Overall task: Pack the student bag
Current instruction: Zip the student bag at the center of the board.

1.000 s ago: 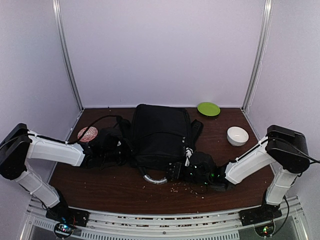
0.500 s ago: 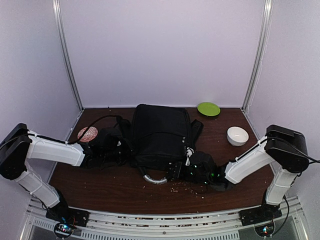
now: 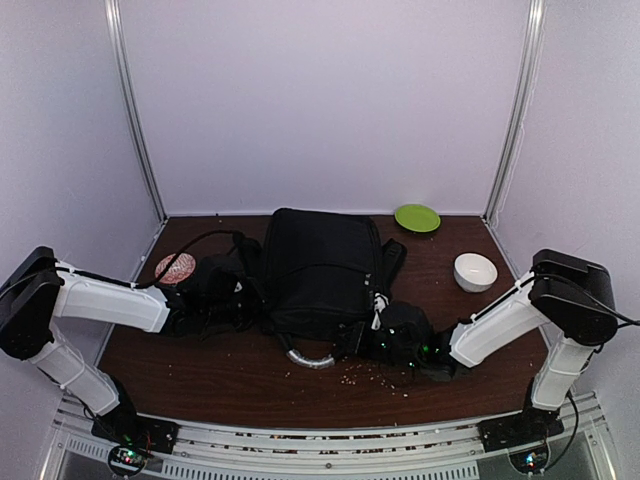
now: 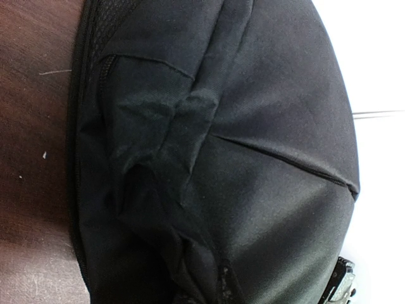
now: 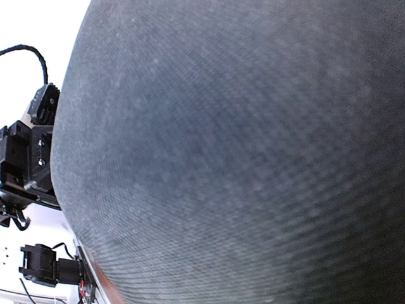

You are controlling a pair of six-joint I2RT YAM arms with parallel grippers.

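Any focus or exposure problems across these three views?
Top external: sharp, evenly lit, but the student bag shows little detail. Left wrist: fabric creases in focus, right edge blown out white. Right wrist: fabric fills the frame, soft; left edge overexposed.

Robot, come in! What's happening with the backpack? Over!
Left pincer shut beside large black fabric backpack. Right pincer shut at its near edge. Grips hidden. Round white bowl, green plate stand clear.

place: robot lab booth | evidence: plain white walls [image 3: 330, 100], aluminium posts [image 3: 135, 110], brown table [image 3: 220, 385], mounting rail [image 3: 320, 440]
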